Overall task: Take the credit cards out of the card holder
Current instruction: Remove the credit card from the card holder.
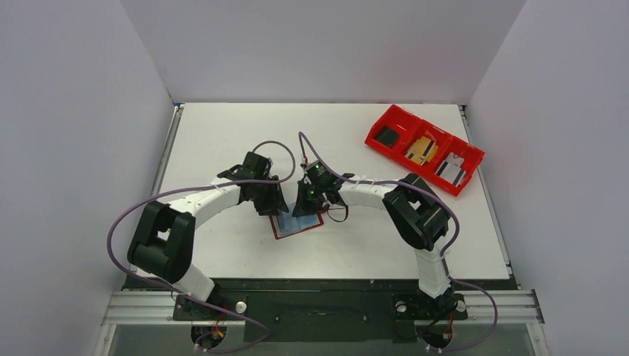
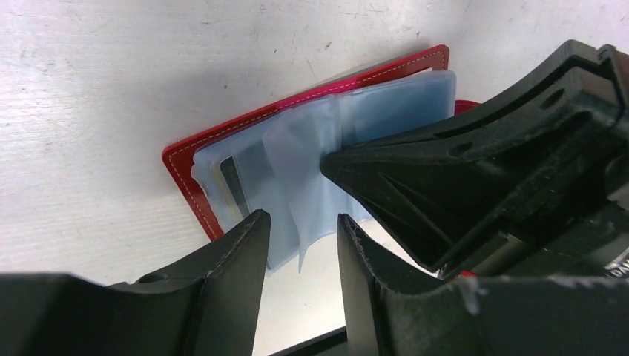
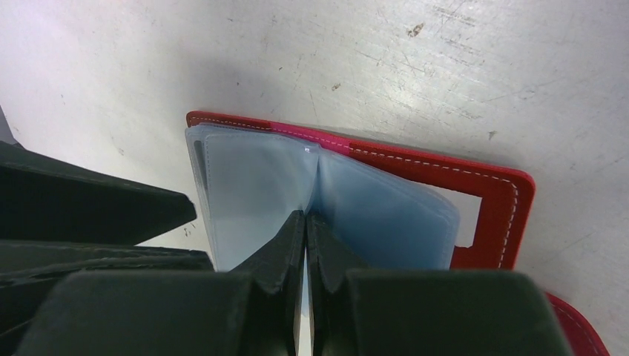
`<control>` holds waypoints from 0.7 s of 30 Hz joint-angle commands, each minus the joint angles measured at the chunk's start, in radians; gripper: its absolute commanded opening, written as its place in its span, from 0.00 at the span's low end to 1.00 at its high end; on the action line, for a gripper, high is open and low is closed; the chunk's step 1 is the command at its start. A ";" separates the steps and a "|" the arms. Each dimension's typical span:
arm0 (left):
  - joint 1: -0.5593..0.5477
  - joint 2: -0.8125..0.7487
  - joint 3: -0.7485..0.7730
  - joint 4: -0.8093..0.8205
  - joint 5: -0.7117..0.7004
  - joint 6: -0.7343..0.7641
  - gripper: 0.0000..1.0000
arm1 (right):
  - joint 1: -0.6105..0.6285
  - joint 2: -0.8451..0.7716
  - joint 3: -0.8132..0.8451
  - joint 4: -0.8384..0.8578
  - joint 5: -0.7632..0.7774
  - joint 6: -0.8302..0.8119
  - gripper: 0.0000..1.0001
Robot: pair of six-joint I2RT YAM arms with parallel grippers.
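The card holder (image 1: pixel 315 222) lies open like a book on the white table between both grippers, red cover (image 2: pixel 194 152) (image 3: pixel 445 167) down and pale translucent sleeves fanned upward. One of the credit cards (image 2: pixel 234 185), with a dark band, shows through a left-hand sleeve; any others are hidden in the sleeves. My left gripper (image 1: pixel 276 208) (image 2: pixel 303 216) is open, and a loose sleeve leaf (image 2: pixel 293 193) hangs just beyond the gap between its tips. My right gripper (image 1: pixel 306 206) (image 3: pixel 305 215) is shut, its tips pressed into the fold between the sleeves; I see nothing gripped in it.
A bright red three-compartment bin (image 1: pixel 424 148) holding small items sits at the back right of the table. Grey walls close in the left, right and back. The black front edge of the table (image 1: pixel 319 282) runs some way in front of the card holder.
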 commanded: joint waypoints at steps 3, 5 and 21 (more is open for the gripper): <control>-0.018 0.044 0.013 0.081 0.024 -0.016 0.32 | -0.011 0.047 -0.045 -0.019 0.075 -0.020 0.00; -0.021 0.059 0.014 0.091 0.034 -0.016 0.27 | -0.014 0.044 -0.045 -0.018 0.073 -0.020 0.00; -0.025 0.065 0.061 0.066 0.018 -0.010 0.00 | -0.043 -0.088 0.102 -0.108 0.049 -0.020 0.30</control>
